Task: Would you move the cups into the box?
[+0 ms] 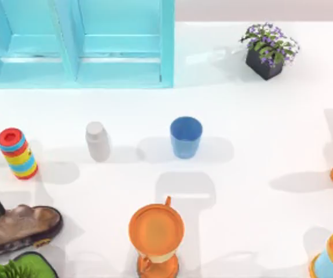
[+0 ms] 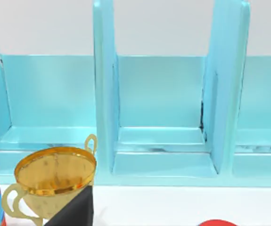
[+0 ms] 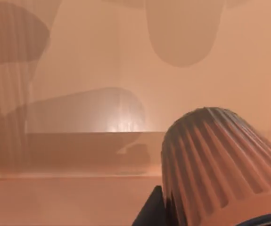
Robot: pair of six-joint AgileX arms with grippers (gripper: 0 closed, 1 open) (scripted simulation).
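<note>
Top view of the surface, with both wrist views. The plain light blue tapered cup point(image 1: 186, 136) stands alone near the middle of the surface. It is well apart from the light blue compartmented box point(image 1: 79, 43) at the far left, and lies roughly in line with the box's right-hand edge. The cup is upright on its narrower base with its mouth facing up, so its long axis is vertical and the rim is free all round. I judge that this favours a side grasp on the wall. To its left is a small grey-white capped bottle point(image 1: 97, 141), and nearer the front is an orange open trophy cup with two handles point(image 1: 156, 234). Both stand apart from the cup and do not block it. In the left wrist view the box's compartments face the camera, separated by upright dividers and ready to receive. Close in front of the camera are a gold two-handled cup point(image 2: 55, 176) and a dark wedge I take for part of my left gripper point(image 2: 74, 209). My right gripper point(image 3: 149, 214) sits hard against a ribbed brown cap point(image 3: 215, 160) and an orange wall. I cannot tell whether either gripper is released or clenched, and nothing is seen grasped.
</note>
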